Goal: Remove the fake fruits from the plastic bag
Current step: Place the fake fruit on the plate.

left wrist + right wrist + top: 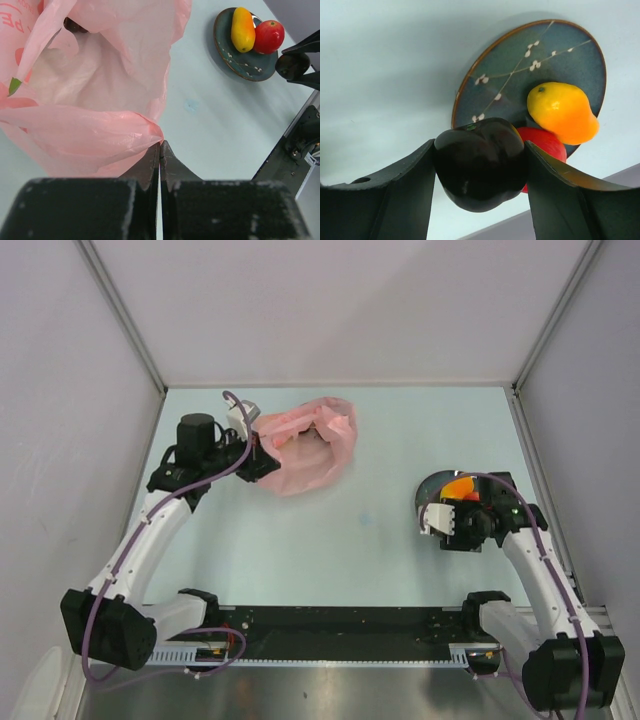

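so the right jaws are clamping a dark fruit (plum maybe?) at the plate, just needing to let go next, while the left jaws are pinching the bag

Left arm reaching forward, well left of plate; left gripper pinched tight on plastic bag edge. Right gripper just beside plate, clamping dark purple fruit.

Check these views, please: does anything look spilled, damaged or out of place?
Nothing stands out. The mango and red apple lie on the plate, the right gripper holds a dark glossy fruit close to it, and the left gripper pinches the edge of the crumpled pink bag.
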Robot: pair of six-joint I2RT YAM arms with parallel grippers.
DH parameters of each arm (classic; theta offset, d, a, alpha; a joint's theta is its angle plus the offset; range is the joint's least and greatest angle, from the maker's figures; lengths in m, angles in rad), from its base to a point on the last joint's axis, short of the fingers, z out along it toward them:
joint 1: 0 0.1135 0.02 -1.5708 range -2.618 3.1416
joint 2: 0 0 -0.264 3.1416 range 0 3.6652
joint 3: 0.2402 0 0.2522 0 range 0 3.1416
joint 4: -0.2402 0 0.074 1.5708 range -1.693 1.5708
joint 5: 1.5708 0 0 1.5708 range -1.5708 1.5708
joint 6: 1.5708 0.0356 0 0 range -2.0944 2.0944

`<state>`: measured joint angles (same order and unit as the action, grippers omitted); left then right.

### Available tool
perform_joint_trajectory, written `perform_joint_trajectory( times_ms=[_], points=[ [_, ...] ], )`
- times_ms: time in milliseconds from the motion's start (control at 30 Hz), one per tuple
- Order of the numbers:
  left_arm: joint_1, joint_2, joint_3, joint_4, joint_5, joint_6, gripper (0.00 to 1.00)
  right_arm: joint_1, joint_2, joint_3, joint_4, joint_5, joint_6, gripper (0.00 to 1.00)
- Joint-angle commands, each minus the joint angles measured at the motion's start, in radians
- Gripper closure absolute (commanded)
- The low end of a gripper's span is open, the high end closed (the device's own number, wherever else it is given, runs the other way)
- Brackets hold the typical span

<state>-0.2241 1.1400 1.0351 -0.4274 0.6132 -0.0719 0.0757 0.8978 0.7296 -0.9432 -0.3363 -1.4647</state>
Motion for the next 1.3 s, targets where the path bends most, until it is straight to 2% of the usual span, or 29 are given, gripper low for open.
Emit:
perform_joint_trajectory(
  times_ms=[0,233,567,800,933,1267],
  points=[
    [0.0,-0.043,0.002,0.033,0.01,-0.006,1.0,-0.04,0.067,0.007,0.026,0.008,-0.233,0.72],
    [-0.001,-0.054,-0.01,0.029,0.005,0.003,1.0,-0.051,0.165,0.005,0.061,0.055,-0.408,0.7],
    [0.002,-0.074,-0.032,0.029,-0.004,0.015,1.0,-0.068,0.257,0.007,0.09,0.12,-0.548,0.67],
    [0.002,-0.075,-0.038,0.038,-0.004,0.014,1.0,-0.097,0.294,0.007,0.09,0.152,-0.562,0.62],
    [0.0,-0.075,-0.038,0.038,-0.003,0.014,1.0,-0.106,0.302,0.005,0.089,0.163,-0.575,0.54],
    [0.0,-0.066,-0.038,0.049,0.007,0.007,1.0,-0.109,0.277,0.005,0.07,0.141,-0.586,0.43]
  ],
)
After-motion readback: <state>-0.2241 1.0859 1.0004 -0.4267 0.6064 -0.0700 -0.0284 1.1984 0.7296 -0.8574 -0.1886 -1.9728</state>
